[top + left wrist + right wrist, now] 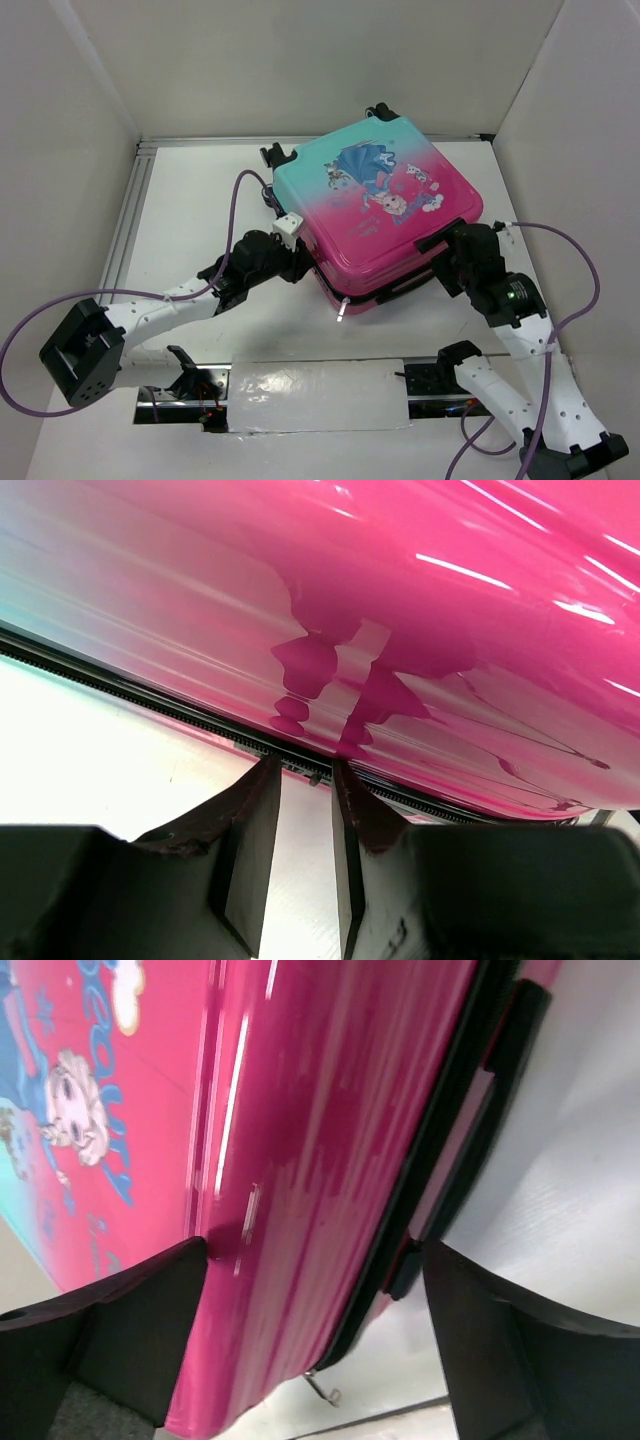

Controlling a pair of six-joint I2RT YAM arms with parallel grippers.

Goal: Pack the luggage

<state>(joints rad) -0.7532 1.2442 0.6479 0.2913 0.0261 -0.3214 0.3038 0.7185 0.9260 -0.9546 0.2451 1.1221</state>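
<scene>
White walls (300, 60) close in three sides of a white desk (200, 190), and a metal rail (125, 230) runs along the edge out beyond the left claw (292, 262). That claw's fingers (250, 820) stand a narrow gap apart, tips right at the black zip seam (150, 695) of the luggage (390, 215). I cannot tell whether they pinch anything there. Bare glossy desk shows below and behind them. The luggage lies flat and shut, between the two claws and reaching past them toward the back wall, its pink end nearer them. The right claw (315, 1250) is spread wide across the luggage's near edge, one finger on the pink shell and the other beside the black handle (470, 1130), with white desk beyond it.
</scene>
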